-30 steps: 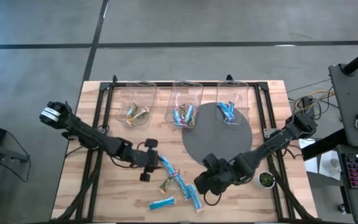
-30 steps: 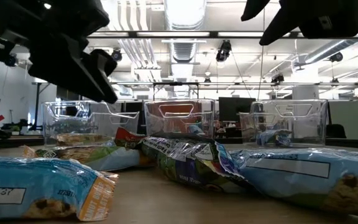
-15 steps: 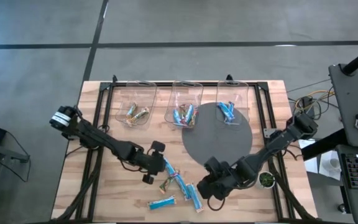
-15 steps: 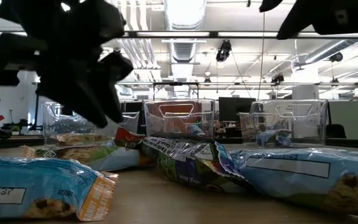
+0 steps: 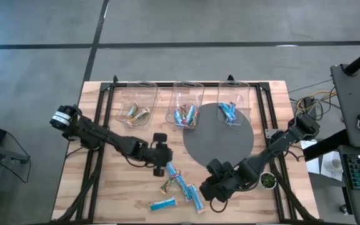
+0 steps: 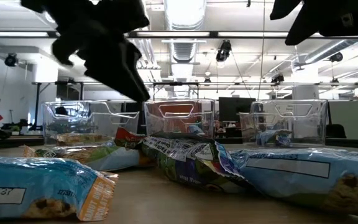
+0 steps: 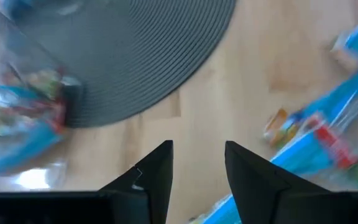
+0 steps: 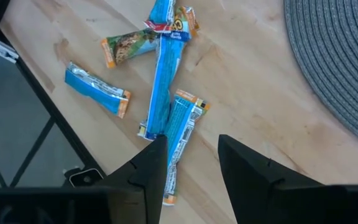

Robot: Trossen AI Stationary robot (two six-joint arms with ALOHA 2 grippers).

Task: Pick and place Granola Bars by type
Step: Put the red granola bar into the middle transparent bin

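Several loose granola bars lie flat on the wood near the front: a heap of blue, tan and dark ones (image 5: pixel 175 177), one blue bar (image 5: pixel 162 203) and another blue bar (image 5: pixel 195 199). My left gripper (image 5: pixel 167 165) hangs open above the heap's far left end, with nothing between its fingers (image 7: pixel 197 163). My right gripper (image 5: pixel 205 190) is open too and hovers just right of the loose bars, over a blue bar (image 8: pixel 182 124) that it does not touch. Sorted bars rest in three clear bins at the back.
The clear bins stand in a row at the far edge: tan bars in the left one (image 5: pixel 136 112), dark and blue bars in the middle one (image 5: pixel 185 115), blue bars in the right one (image 5: pixel 229 112). A round grey mat (image 5: pixel 220 137) lies in front of them. A small green-topped pot (image 5: pixel 267 180) sits at the right.
My left gripper has moved toward the table's right edge and risen a little, tipping closer to level; it is still open with nothing in it. The bars have not moved.
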